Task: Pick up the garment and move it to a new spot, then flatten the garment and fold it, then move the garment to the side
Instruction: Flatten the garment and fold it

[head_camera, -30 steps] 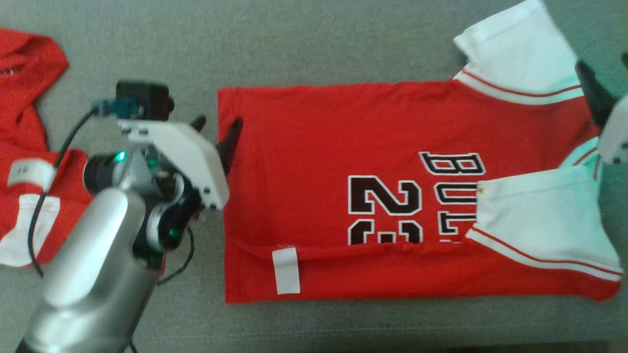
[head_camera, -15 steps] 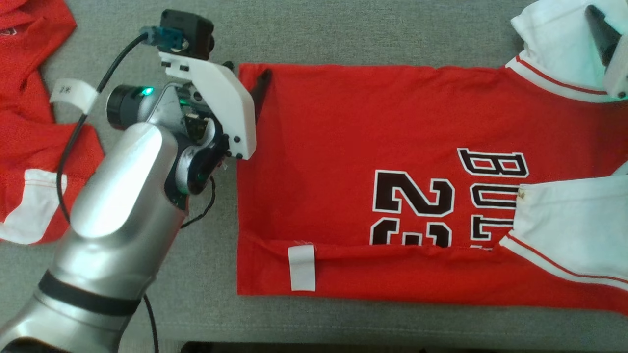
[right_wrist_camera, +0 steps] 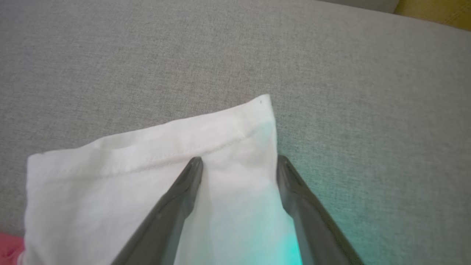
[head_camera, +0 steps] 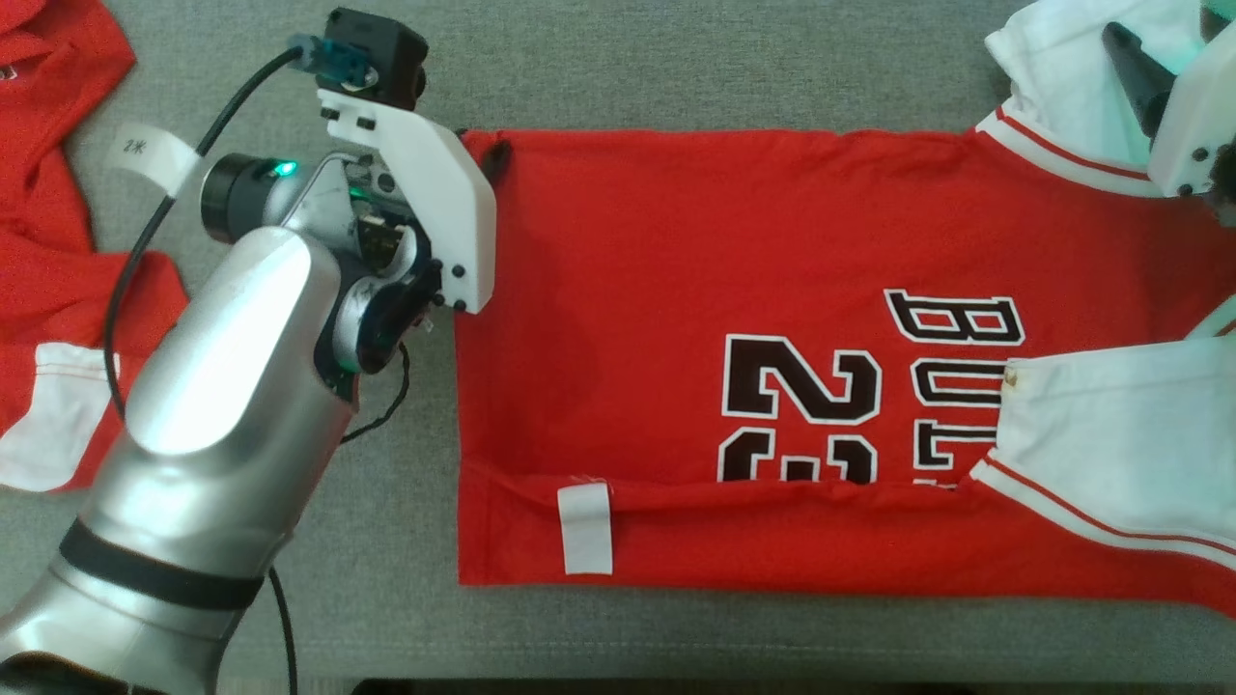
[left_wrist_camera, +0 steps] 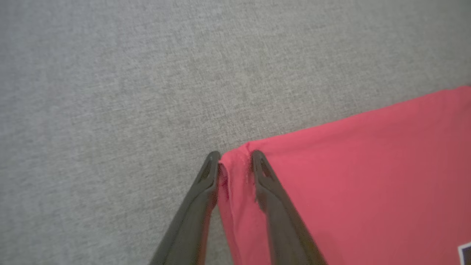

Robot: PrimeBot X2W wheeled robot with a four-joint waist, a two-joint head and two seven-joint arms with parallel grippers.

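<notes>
The garment (head_camera: 724,270) is a red jersey with black lettering and white sleeves, lying flat on the grey surface with its near edge folded over. My left gripper (head_camera: 483,154) is at its far left corner. In the left wrist view the left gripper (left_wrist_camera: 233,156) stands half-closed, one finger at the cloth's edge and one on the garment (left_wrist_camera: 349,176). The corner puckers in the gap between them. My right gripper (head_camera: 1159,39) is open over the far white sleeve (right_wrist_camera: 147,176). In the right wrist view the right gripper (right_wrist_camera: 239,158) straddles the sleeve's corner.
Another red and white garment (head_camera: 48,241) lies at the left. The grey fabric surface (head_camera: 676,58) runs past the jersey on all sides, and its front edge is near the bottom. A yellow patch (right_wrist_camera: 441,11) lies beyond the surface.
My left gripper moved up to the jersey's far left corner and its jaws narrowed around it. My right gripper came over the far white sleeve. The head camera shifted too.
</notes>
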